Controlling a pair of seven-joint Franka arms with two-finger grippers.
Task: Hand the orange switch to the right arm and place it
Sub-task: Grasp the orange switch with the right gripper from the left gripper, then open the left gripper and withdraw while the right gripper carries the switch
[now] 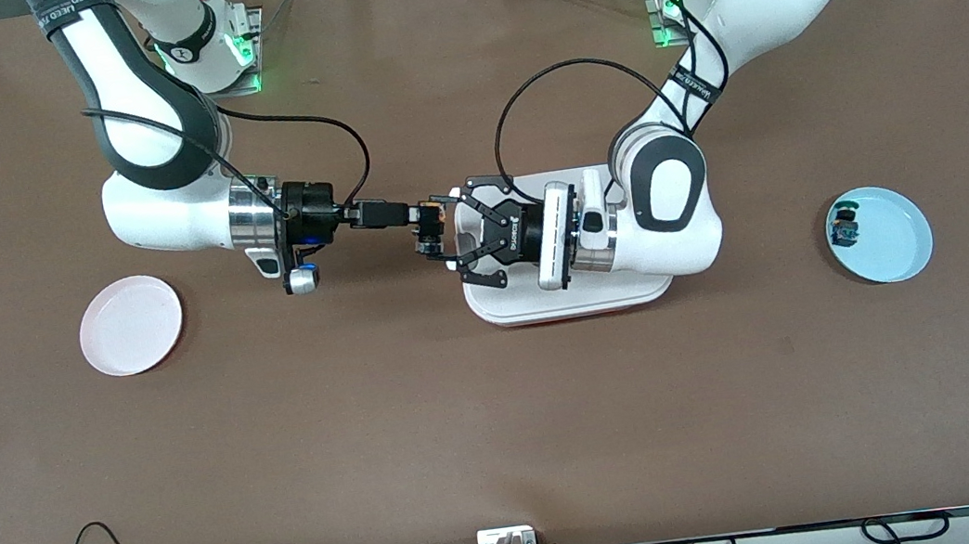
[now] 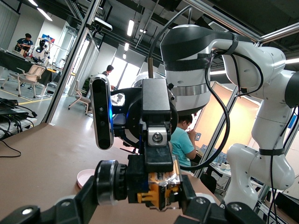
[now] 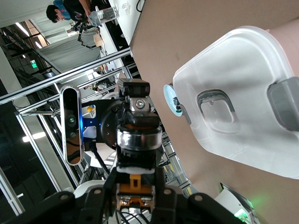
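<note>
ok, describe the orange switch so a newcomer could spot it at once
Find the white lidded container mid-table. Just above its edge toward the left arm's end, the left gripper and right gripper meet in the air, both shut on the orange switch. It is tiny, black with orange accents; the similar blue-green part lies on the light blue plate.

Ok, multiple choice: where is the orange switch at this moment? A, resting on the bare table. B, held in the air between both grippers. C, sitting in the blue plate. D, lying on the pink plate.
B: the orange switch sits up in the air where the left gripper and the right gripper meet, both shut on it, beside the white lidded container.
</note>
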